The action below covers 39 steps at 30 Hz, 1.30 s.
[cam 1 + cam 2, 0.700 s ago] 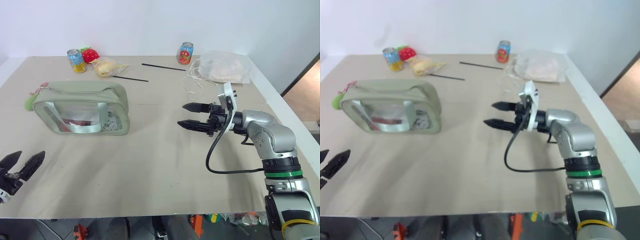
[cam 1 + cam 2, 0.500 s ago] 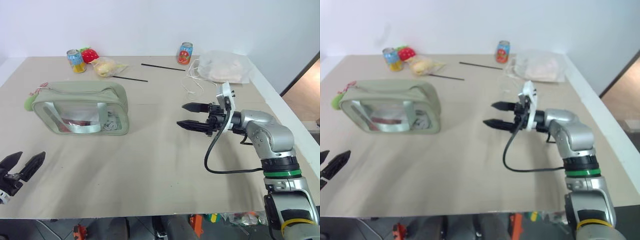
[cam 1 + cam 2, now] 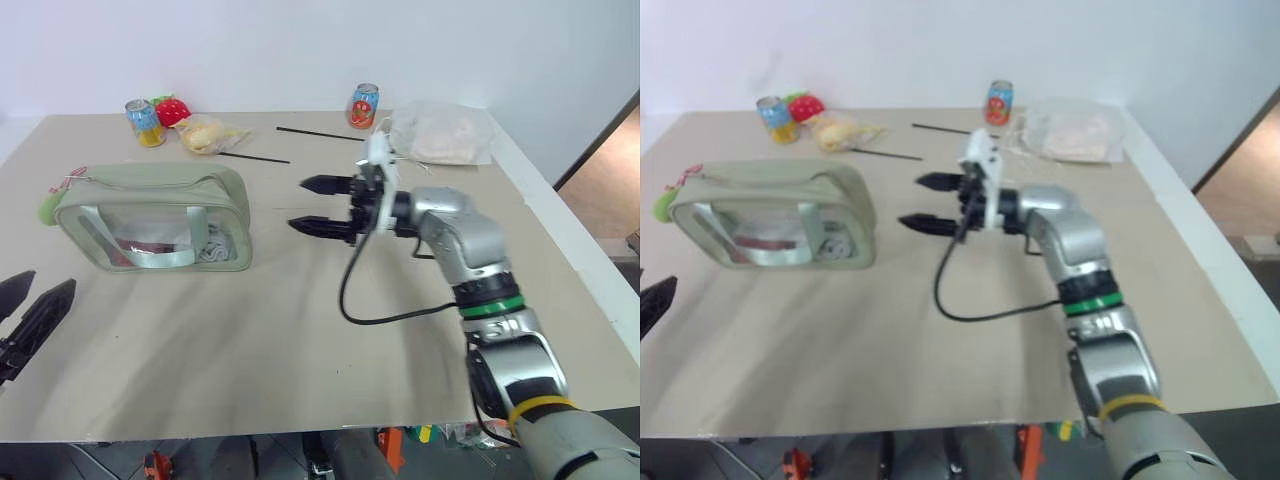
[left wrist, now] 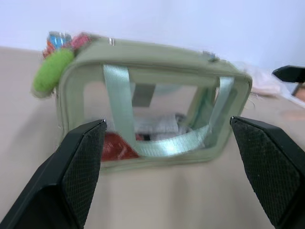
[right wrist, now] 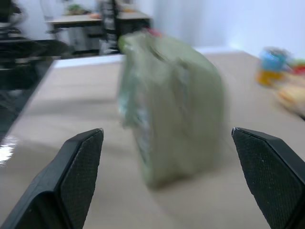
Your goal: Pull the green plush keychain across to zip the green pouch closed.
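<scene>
1. The green pouch stands upright on the worktop, at about 10 o'clock from the worktop's middle, its clear side panel and strap handles facing the robot.
2. The green plush keychain hangs at the pouch's far-left end, at 9 o'clock from the pouch, touching its top corner.
3. The right end effector hovers above the worktop just beside the pouch's right end, at 3 o'clock from it, pointing toward the pouch; its two black fingers are spread wide and hold nothing.
4. The left end effector sits near the worktop's near-left edge, at 7 o'clock from the pouch and apart from it, fingers spread and empty.
5. Two drink cans, a red plush toy, a white plastic bag and two thin black sticks lie along the far edge.
</scene>
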Motion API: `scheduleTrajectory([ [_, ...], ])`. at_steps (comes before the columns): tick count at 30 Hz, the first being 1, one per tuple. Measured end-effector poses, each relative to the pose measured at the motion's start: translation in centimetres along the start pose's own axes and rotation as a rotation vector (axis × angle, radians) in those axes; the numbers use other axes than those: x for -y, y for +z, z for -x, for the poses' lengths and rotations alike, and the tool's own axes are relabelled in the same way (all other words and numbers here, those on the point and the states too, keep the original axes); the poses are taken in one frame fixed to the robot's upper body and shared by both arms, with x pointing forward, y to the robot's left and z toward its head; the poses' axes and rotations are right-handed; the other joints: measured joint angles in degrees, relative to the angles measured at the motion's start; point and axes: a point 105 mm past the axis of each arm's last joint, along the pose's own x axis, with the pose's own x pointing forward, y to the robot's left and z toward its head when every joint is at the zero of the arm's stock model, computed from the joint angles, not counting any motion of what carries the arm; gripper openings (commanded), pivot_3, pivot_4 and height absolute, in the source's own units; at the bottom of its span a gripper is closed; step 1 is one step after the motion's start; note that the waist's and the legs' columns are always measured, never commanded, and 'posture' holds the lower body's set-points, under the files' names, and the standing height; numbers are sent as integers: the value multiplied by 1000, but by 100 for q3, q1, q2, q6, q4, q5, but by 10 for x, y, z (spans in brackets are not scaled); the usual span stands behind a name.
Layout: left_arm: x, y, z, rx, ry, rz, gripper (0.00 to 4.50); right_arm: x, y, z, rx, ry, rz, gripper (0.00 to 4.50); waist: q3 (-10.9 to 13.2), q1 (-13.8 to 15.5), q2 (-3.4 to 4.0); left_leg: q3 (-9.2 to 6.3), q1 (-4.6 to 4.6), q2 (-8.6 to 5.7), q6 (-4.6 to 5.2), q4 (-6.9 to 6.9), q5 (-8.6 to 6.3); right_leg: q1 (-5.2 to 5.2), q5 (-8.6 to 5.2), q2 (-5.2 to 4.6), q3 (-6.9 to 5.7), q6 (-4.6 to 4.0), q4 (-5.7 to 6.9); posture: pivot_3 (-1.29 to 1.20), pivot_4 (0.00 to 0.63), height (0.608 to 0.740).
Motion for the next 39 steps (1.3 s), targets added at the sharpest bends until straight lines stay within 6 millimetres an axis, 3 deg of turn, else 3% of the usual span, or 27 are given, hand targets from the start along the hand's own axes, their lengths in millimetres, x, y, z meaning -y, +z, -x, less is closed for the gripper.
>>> scheduleTrajectory([
  [2, 8, 12, -7, 61, -36, -35, 4311, -9, -1, -27, -7, 94, 32, 4479, -2, 8, -4, 1, 0, 8, 0, 1, 0, 0, 8, 5, -3, -14, 0, 0, 150, 740],
  [6, 28, 28, -15, 117, -122, -26, 4311, -6, -5, -45, -11, 117, 39, 4479, -3, 50, -6, 7, -3, 7, 0, 8, 0, 0, 10, 1, 0, -17, 0, 0, 150, 740],
  [10, 62, 26, -14, 12, -300, 36, 4311, -4, -1, -62, -1, 133, 81, 4479, -2, 34, -4, 23, 1, 12, -2, 8, -6, -3, 9, 3, 13, -20, -1, 0, 150, 740],
  [14, 79, 20, -8, -52, -386, 94, 4311, -1, 2, -66, 6, 128, 101, 4479, 0, 43, -1, 22, 3, 13, 5, 8, -12, -4, 2, 7, 10, -32, -1, 0, 150, 740],
  [25, 81, 20, -10, -61, -413, 96, 4311, 13, 4, -65, 30, 32, 107, 4479, 1, 45, 1, 21, 5, 26, 14, 7, -18, -5, 2, 24, 10, -51, 0, 0, 150, 740],
  [31, 81, 16, -10, -71, -420, 108, 4311, 35, 12, -39, 21, -68, 135, 4479, 0, 52, 0, 27, 4, 23, 17, 8, -26, -5, -4, 19, 14, -60, -1, 0, 150, 740],
  [35, 82, 15, -11, -72, -424, 113, 4311, 32, 4, -38, -9, -62, 135, 4479, 0, 40, 0, 30, 8, 30, 24, 4, -32, -6, -10, 30, 18, -70, 0, 0, 150, 740],
  [39, 82, 15, -12, -71, -429, 115, 4311, 21, -7, -52, -26, -24, 121, 4479, 1, 41, 1, 28, 12, 39, 25, -3, -33, -7, -12, 39, 16, -76, 1, 0, 150, 740],
])
